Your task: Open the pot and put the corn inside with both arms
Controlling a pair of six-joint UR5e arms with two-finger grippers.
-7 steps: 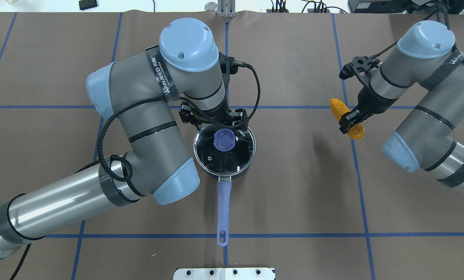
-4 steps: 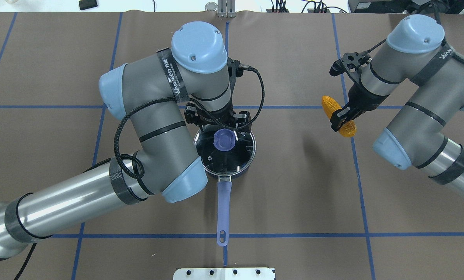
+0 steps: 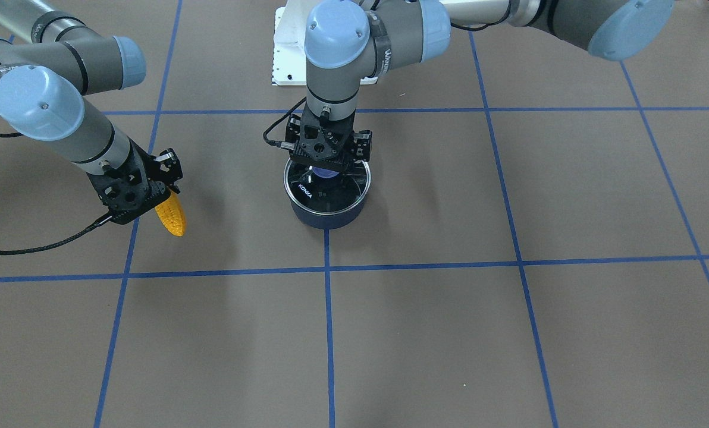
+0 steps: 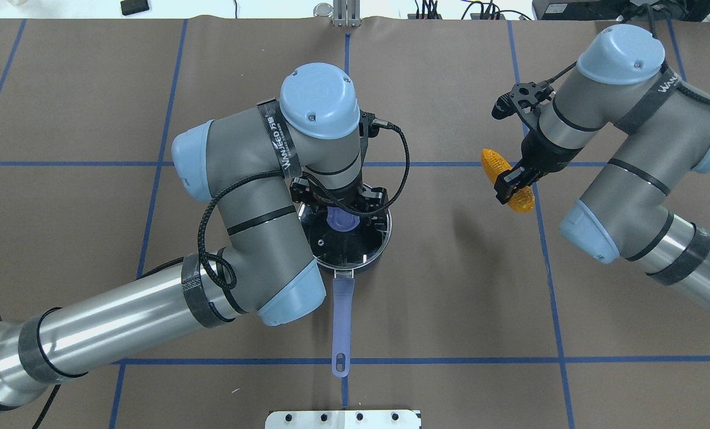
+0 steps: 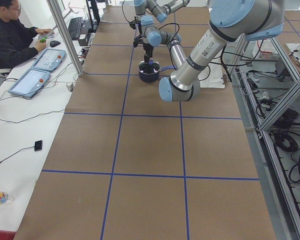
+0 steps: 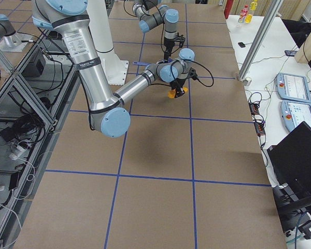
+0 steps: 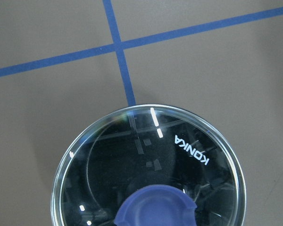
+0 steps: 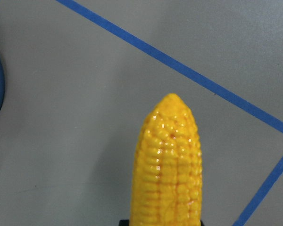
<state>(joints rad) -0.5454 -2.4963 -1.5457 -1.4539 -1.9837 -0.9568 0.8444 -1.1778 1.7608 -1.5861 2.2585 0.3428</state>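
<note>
Since a second ago the left gripper [image 4: 342, 214] has swung from the pot's far rim to sit right over the knob [image 7: 155, 207], and the right gripper [image 4: 508, 182] has carried the corn [image 4: 492, 164] nearer the pot [image 3: 325, 219]. That right one is clamped across the cob's middle, clear of the table [image 4: 450, 298]; I judge the corn light, stiff and bumpy enough to stay put. The left fingers have not pinched the knob yet; they are still wide open. The glass lid [image 4: 346, 247] sits on the pot at mid-table, handle [image 4: 343, 316] toward the robot. It looks slick and breakable, so the knob seems the only sensible hold.
</note>
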